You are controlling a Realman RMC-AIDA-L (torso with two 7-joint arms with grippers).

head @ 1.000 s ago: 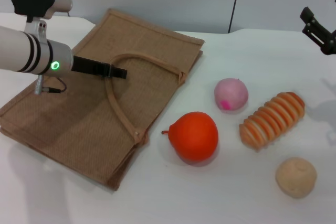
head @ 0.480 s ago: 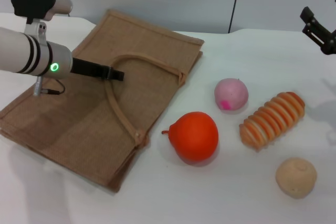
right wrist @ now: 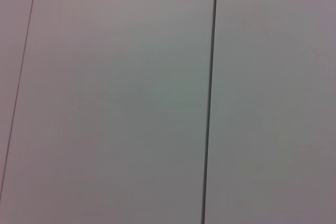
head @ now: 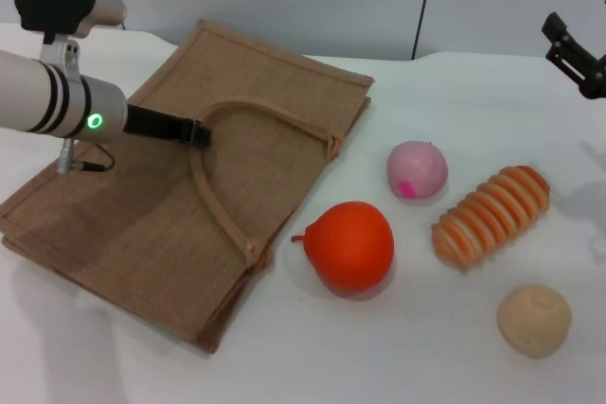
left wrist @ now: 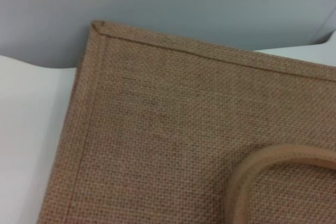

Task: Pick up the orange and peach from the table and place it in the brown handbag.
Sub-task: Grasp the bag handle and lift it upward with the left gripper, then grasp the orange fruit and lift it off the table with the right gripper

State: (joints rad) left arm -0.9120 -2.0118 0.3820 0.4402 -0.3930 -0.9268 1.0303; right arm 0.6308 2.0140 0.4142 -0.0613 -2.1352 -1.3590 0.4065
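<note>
A: Starting from the near edge, we see a beige rough ball (head: 534, 320) on the white table (head: 398, 357), then the large glossy orange-red pear (head: 352, 245), its stem nub pointing toward the bag.

B: Beside it we have the orange-and-cream ridged spiral bread (head: 490, 215), and just behind, the small pale pink peach (head: 417, 170) with its magenta spot. Both fruits sit free on the table, untouched, just beside the bag's open edge.

A: The tan-brown woven jute handbag (head: 180, 196) lies flat, one loop handle (head: 220, 186) resting on its top panel (no gap for fruit yet, we judge).

B: That explains the left gripper (head: 197, 131), which we see at the bend of the handle, low over the fabric, likely to lift it and open the mouth. Its fingers look drawn together at the handle, but we cannot tell whether they grip it.

A: Farthest off, the right gripper (head: 572, 57) is raised at the right edge, parked, jaws apart.
</note>
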